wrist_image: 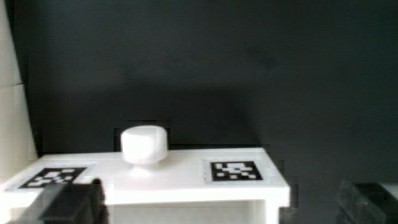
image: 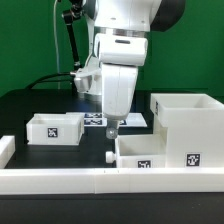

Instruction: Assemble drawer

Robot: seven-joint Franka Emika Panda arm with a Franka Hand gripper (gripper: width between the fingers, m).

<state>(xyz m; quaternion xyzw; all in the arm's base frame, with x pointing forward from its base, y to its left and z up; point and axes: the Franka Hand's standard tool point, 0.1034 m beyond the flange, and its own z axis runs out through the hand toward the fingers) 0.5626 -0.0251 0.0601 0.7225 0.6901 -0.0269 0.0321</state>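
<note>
1. We saw the gripper (image: 112,127) spread wide and holding nothing, over the drawer box (image: 150,152) by the table edge nearest the exterior camera.
2. We judged that an off-centre descent could strike the knob (wrist_image: 143,146) and shove the box askew.

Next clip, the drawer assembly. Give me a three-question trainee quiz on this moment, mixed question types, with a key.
1. True or false: the gripper is clamped on a white part.
2. Multiple choice: in the wrist view, how many marker tags show on the white panel on which the white cylinder stands? A) one B) two C) four
3. Fill in: the tall white box stands at the exterior view's ____ side.

Key: 1 false, the fingers are spread with nothing between them; 2 B; 3 right.
</note>
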